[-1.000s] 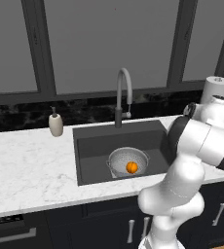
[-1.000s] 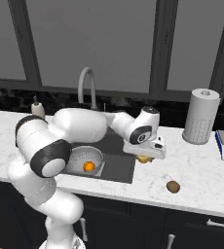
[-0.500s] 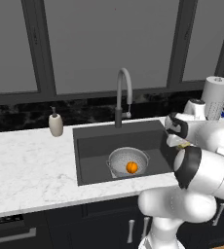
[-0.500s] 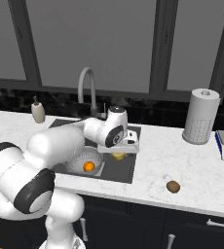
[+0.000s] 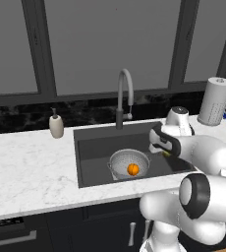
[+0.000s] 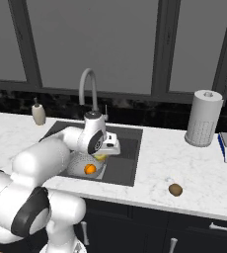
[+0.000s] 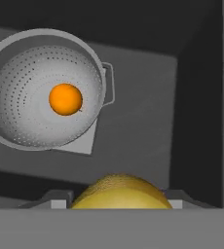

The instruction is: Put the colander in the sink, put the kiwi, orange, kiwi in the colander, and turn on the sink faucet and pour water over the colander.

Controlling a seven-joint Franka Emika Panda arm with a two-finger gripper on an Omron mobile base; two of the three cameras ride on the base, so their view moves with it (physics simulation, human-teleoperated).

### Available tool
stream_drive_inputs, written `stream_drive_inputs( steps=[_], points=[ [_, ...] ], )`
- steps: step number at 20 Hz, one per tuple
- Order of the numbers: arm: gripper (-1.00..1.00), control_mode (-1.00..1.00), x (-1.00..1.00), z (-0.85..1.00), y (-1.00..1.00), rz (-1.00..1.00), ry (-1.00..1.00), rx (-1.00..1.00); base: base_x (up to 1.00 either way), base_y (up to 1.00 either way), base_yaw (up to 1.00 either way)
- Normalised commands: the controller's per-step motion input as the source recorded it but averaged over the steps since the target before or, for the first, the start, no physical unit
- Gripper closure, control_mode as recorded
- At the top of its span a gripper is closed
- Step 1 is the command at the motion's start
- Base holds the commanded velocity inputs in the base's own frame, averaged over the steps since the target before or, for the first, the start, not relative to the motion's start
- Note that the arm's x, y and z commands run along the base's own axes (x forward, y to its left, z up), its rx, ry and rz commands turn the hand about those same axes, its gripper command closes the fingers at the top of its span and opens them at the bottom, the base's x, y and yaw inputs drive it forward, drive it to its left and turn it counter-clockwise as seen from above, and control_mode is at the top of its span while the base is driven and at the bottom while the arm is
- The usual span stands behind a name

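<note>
Pinching a yellow-brown kiwi (image 7: 121, 190) in my gripper (image 7: 120, 197), I hover above the sink (image 5: 93, 147), beside the colander (image 7: 21, 126) rather than over it. To do this well, I should centre over the bowl and lower before releasing. Inside sits the orange (image 7: 65, 99); another kiwi (image 6: 175, 189) waits on the surface (image 6: 174, 163).

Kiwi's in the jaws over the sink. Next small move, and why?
Probably shift the gripper sideways over the colander before releasing: the held kiwi hangs over bare sink floor, and the colander with the orange sits off to one side.
</note>
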Motion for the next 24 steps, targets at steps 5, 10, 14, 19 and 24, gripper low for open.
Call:
stream_drive_inputs(
  steps=[5,10,14,19,24],
  points=[
    [1.00,-1.00,0.35,-0.10,0.58,0.00,0.00,0.00,0.00,0.00,0.00],
    [1.00,-1.00,0.38,-0.31,0.44,-0.01,0.00,0.01,0.00,0.00,0.00],
    [1.00,-1.00,0.48,-0.34,0.31,-0.04,0.00,0.10,0.00,0.00,0.00],
    [1.00,-1.00,0.41,-0.30,0.28,0.00,0.00,0.12,0.00,0.00,0.00],
    [1.00,-1.00,0.15,-0.30,0.30,0.00,0.00,0.08,0.00,0.00,0.00]
  ],
)
